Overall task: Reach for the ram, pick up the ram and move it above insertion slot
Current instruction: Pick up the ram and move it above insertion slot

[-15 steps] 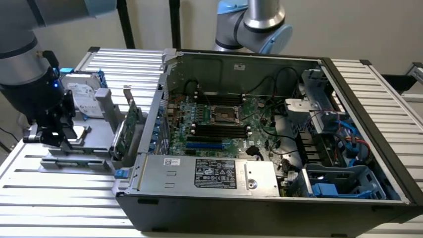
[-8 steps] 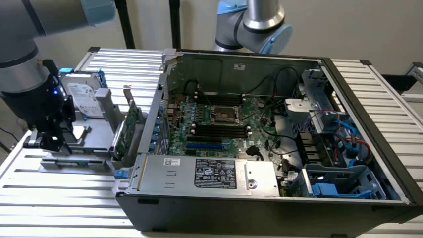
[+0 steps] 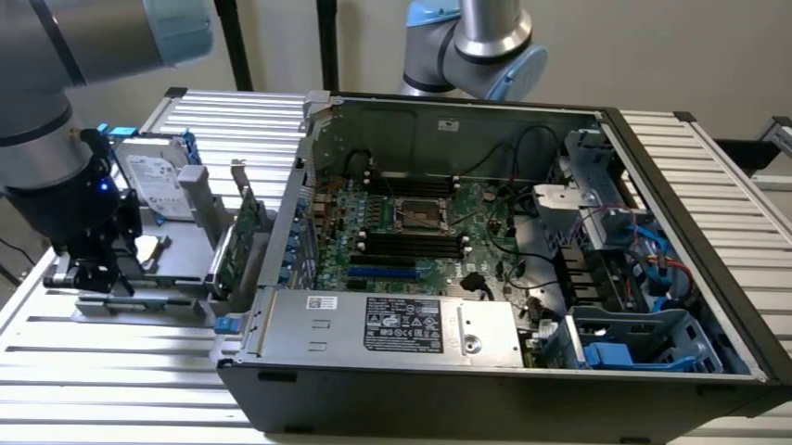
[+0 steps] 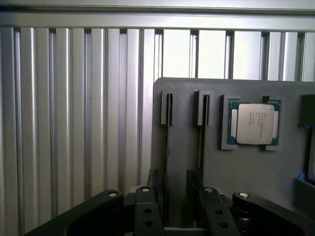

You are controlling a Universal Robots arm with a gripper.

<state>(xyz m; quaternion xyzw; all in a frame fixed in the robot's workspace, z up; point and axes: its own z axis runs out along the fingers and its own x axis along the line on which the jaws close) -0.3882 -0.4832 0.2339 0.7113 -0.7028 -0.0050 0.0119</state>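
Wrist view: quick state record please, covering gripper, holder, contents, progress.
gripper: open, holding nothing, just above the grey holder
ram: probably the thin dark edge standing in a holder slot; not gripped
second slot: alongside, with a similar thin dark edge
processor chip: flat in a square recess beside the slots
support: ribbed metal table
progress: reach under way, nothing lifted

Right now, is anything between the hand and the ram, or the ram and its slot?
Nothing visible between the hand and the ram in its gray holder. On the way to the memory slots stand the green card and the case wall.
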